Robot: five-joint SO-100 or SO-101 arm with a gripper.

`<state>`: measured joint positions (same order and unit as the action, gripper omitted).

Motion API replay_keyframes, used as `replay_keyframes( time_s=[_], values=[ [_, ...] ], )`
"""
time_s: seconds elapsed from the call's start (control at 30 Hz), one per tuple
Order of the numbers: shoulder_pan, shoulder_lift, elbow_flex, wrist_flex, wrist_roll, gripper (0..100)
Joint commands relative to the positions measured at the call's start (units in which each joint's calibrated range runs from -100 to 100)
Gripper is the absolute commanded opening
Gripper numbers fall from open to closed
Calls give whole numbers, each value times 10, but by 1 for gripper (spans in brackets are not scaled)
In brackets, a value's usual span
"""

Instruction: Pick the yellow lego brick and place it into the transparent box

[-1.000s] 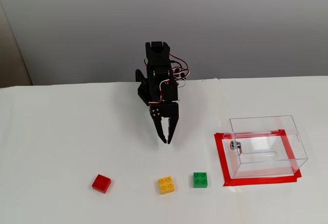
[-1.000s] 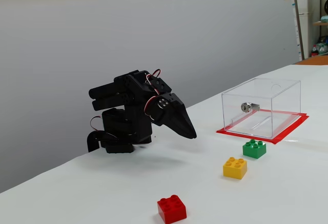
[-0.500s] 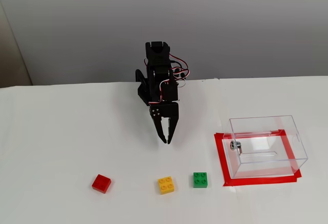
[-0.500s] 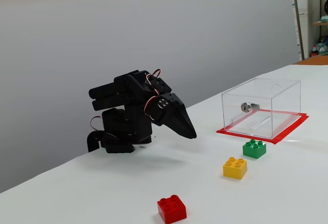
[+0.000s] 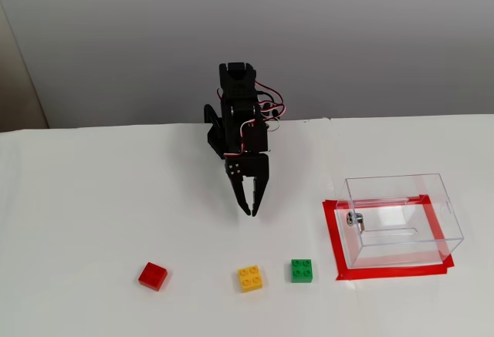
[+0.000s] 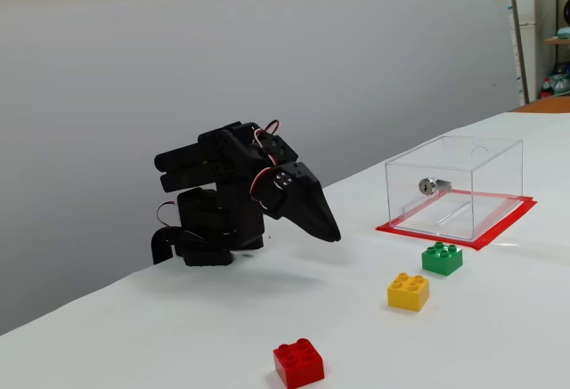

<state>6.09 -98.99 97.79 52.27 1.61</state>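
While the black arm sits folded, its tool (image 5: 252,211) hangs clenched and empty above the white counter (image 5: 93,198). Well in front of it, the yellow lego brick (image 5: 249,278) lies between a red brick (image 5: 153,275) and a green brick (image 5: 302,270) (just beside the green). To the right stands the transparent box (image 5: 401,217) on red tape (image 5: 333,237).

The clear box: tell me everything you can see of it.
The box is a see-through, plastic-looking rectangular case, upright and apparently empty, with a small metal fitting on the wall facing the bricks. It stands on the table inside a red tape outline. Nothing else touches it; the green brick lies nearest, apart from it.
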Motion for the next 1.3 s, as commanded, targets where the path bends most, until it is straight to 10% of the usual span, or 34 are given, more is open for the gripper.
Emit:
replay_keyframes(
  time_s=[0.0, 1.27],
  values=[
    [0, -6, -32, 2, -2, 2],
    [141, 523, -557, -1, 3, 16]
  ],
)
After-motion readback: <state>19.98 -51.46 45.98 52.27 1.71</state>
